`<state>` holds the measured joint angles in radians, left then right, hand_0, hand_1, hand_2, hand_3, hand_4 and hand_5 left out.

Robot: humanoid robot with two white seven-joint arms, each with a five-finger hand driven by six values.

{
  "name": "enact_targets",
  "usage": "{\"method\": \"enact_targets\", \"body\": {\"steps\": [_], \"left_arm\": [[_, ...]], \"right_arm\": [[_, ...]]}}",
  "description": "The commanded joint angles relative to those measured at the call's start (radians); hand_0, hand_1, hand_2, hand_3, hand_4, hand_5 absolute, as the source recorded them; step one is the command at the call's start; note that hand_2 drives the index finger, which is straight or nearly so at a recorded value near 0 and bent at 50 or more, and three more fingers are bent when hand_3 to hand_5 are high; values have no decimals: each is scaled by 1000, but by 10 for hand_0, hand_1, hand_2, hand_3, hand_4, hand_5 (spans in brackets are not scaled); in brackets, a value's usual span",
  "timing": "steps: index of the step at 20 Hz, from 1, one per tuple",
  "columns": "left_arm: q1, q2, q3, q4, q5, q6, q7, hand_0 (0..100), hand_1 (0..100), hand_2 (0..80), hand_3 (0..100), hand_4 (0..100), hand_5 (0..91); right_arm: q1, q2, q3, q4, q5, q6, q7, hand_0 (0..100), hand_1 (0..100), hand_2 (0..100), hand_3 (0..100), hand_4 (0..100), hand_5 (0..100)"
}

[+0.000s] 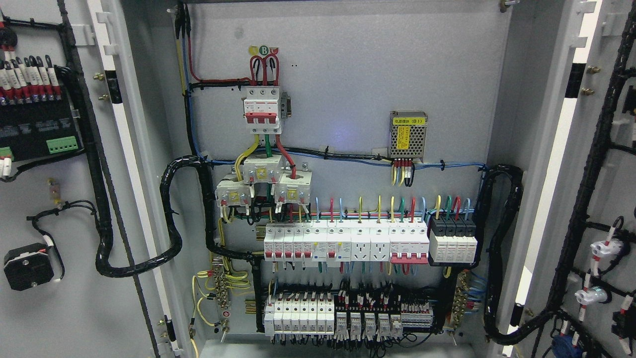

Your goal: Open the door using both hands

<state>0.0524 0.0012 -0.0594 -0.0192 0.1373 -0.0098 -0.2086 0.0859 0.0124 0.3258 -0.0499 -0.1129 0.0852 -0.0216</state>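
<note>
Left door point(64, 209) swung wide at frame left, right door point(596, 199) wide at frame right; cabinet interior point(348, 164) exposed between. Neither hand in frame, so finger state and nearer arm untellable. Opening looks complete.

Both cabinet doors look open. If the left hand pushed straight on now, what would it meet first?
Cannot say: neither hand shows in the head view. Both grey metal doors stand open on the wiring.
</note>
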Motion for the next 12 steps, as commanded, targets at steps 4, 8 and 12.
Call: {"method": "enact_targets", "body": {"steps": [4,8,12], "left_arm": [[0,-35,6,33,7,-82,6,0,0,0,0,0,0],[0,-35,4,33,7,-121,6,0,0,0,0,0,0],[0,-35,4,33,7,-122,0,0,0,0,0,0,0]], "right_arm": [[-8,44,-97,18,1,-4,-4,383,0,0,0,0,0],[-6,50,-99,18,-4,-7,-4,383,0,0,0,0,0],[-5,57,-109,18,-4,-12,-3,383,0,0,0,0,0]]}}
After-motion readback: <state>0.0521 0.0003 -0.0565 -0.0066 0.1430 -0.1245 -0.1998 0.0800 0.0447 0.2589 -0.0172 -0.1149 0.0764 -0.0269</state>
